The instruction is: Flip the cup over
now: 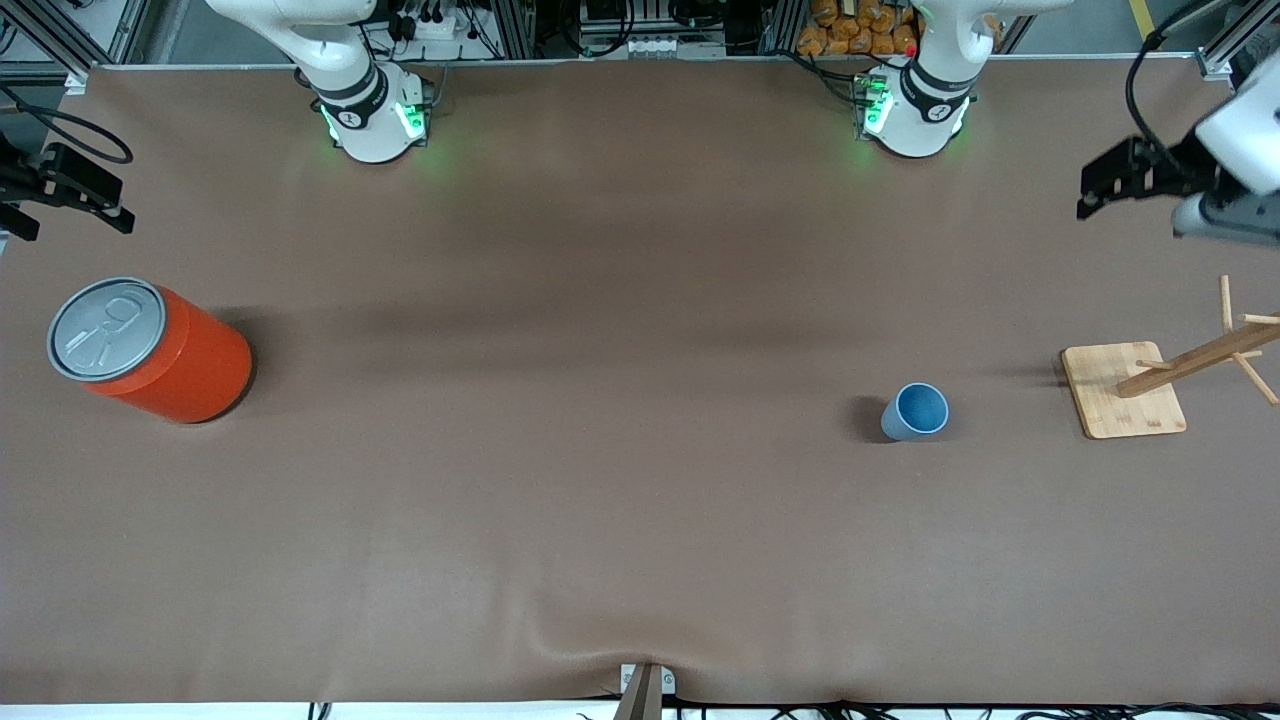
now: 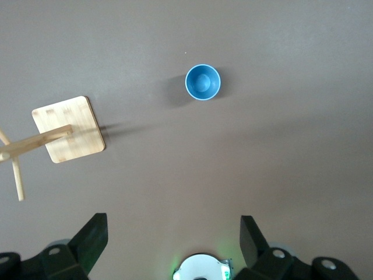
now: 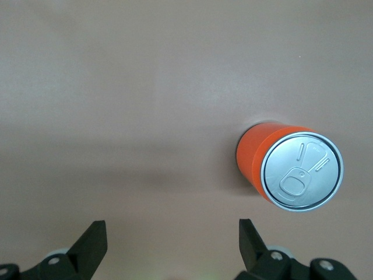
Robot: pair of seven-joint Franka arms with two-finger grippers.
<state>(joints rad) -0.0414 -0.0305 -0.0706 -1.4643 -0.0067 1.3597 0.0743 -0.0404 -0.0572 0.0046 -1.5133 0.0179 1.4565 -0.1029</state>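
Brown table cover (image 1: 640, 500), aluminium frame (image 1: 60, 40) along edge.

We see a matt blue plastic-looking cup (image 1: 915, 411) on the desk's (image 1: 600, 450) smooth brown matt covering, a pale bare-wood rack (image 1: 1125, 388), and an orange can (image 1: 150, 350) with a dull brushed-metal lid.
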